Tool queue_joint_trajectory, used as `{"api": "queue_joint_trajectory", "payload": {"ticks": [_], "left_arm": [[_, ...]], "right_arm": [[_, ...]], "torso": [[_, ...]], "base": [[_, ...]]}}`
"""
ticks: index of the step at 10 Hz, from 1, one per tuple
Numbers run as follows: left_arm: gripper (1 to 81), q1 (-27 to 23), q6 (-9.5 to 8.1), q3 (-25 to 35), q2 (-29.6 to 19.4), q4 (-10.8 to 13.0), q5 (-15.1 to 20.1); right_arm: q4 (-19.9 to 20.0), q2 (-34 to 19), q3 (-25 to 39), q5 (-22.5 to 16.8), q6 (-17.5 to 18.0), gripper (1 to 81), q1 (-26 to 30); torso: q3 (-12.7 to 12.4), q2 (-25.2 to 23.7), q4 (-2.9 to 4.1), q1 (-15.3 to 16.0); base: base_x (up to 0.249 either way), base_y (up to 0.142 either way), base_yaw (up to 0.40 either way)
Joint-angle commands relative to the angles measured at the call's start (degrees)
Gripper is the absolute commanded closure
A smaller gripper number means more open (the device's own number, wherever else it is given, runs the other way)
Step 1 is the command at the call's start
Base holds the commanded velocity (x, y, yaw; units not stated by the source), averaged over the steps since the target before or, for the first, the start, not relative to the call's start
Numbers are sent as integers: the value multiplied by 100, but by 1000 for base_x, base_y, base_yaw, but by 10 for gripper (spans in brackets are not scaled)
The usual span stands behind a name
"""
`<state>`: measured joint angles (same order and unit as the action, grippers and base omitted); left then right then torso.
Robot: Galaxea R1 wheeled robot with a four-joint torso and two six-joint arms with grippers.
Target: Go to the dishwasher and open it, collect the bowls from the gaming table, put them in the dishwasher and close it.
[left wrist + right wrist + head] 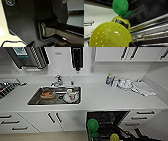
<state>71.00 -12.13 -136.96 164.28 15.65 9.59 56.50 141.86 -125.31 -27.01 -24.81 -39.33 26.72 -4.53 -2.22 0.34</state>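
Observation:
The dishwasher (107,115) stands open under the white counter, its interior dark. A green bowl (92,124) stands on edge in its rack, with a second green one (95,134) just below and a yellow piece (114,137) beside them. Close up in the right wrist view, the green bowl (120,6) shows its underside, and a yellow-green perforated bowl with a loop handle (110,36) sits in front of it. The dishwasher's steel rails (154,31) run alongside them. I hold the perforated bowl in my right gripper. The gaming table is out of view.
A steel sink (33,100) holding dishes is set in the counter (105,97), behind it a tap (58,80). Cups, a bottle and a folded cloth (142,88) lie at the back right. White drawers (10,122) and cupboard doors flank the dishwasher. A black cable (11,41) lies on the pale floor.

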Motion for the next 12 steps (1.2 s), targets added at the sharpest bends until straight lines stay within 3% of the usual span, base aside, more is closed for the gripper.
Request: {"api": "queue_joint_trajectory", "payload": {"ticks": [1, 7, 10, 12], "left_arm": [[10, -116, 26, 38, -53, 8, 385], [10, 77, 26, 11, -44, 8, 201], [10, 130, 18, 11, -53, 8, 192], [10, 174, 18, 11, -53, 8, 183]], "right_arm": [[221, 249, -450, -480, -33, 811, 798], [230, 1268, -1917, -436, -33, 811, 1238], [642, 1347, -2128, -436, -42, 811, 1458], [712, 1383, -2172, -357, -42, 811, 1633]], "torso": [[0, 0, 0, 0], [0, 0, -2, 0], [0, 0, -2, 0], [0, 0, -2, 0]], "base": [[0, 0, 0], [0, 0, 0], [0, 0, 0], [0, 0, 0]]}}
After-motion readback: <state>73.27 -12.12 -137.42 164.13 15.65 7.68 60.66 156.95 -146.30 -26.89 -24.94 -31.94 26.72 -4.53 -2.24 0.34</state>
